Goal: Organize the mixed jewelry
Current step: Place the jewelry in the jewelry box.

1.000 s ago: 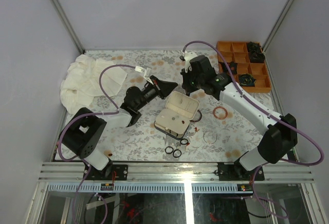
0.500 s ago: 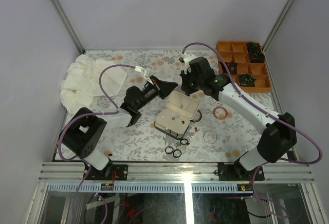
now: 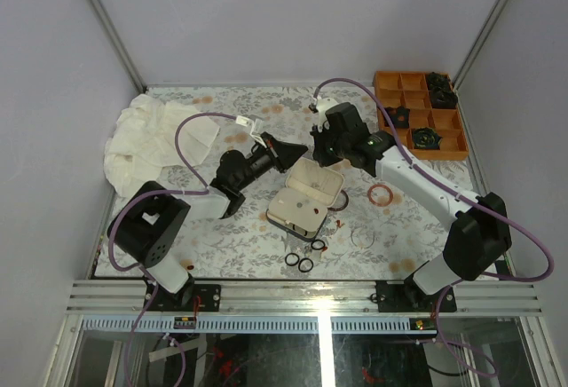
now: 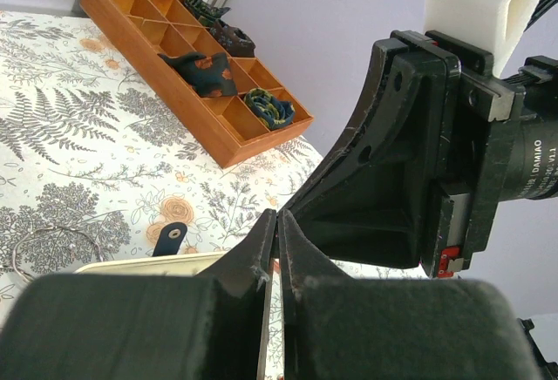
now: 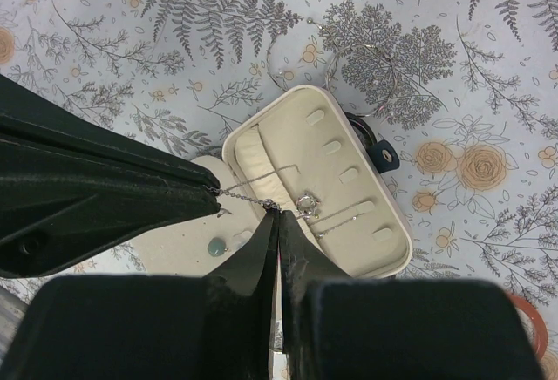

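Hanging in a short, nearly taut span above the open case [image 5: 296, 136], the fine chain [image 5: 244, 197] is pinched at two places. The left gripper [image 4: 275, 223] is closed on one end, its fingers pressed almost flat together. The right gripper [image 5: 277, 216] is clamped on it just beside the small round pendant [image 5: 307, 203]. Past the pendant the chain trails down onto the cream lining. Some of the other mixed jewelry lies loose on the patterned table in front and to the right of the case: black rings [image 3: 306, 265], a clear hoop [image 4: 54, 232] and red bits [image 3: 339, 225]. The chain looks almost weightless and completely limp, so it will likely sag, swing and kink as soon as either end is let go. Its links are fine enough to snag on a fingertip or snap under a hard pull. It probably handles best with a light two-point hold like this one, close to the pendant where the little weight sits. The rings should be stiff and light but lie flat, so the sensible grip is across the band. The hoop seems springy and may slip.
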Available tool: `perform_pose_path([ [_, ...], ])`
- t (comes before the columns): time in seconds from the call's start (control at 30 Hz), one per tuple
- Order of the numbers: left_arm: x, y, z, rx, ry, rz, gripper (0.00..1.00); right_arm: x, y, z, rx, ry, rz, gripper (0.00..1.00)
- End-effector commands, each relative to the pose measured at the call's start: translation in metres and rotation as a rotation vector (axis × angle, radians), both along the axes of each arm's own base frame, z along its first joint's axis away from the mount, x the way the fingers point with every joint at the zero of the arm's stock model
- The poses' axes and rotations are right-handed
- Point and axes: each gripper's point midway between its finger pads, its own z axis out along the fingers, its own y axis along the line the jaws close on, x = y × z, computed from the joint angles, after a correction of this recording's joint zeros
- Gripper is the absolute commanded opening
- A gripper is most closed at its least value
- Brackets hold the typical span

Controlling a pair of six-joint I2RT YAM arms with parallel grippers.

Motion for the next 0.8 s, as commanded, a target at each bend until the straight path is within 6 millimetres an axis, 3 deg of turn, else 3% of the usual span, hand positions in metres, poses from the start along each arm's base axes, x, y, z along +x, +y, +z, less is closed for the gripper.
perform_pose_path([
  [0.0, -0.001, 0.005, 0.020, -0.054, -0.084, 0.003, 0.00, 0.006, -0.006, -0.005, -0.013, -0.015, -0.029, 0.00],
  [0.27, 0.000, 0.005, 0.013, -0.047, -0.072, 0.001, 0.00, 0.005, -0.012, -0.008, -0.017, -0.017, -0.044, 0.00],
  [0.77, 0.009, 0.003, -0.015, 0.002, -0.021, 0.023, 0.00, -0.002, -0.026, -0.035, -0.048, 0.012, -0.088, 0.00],
])
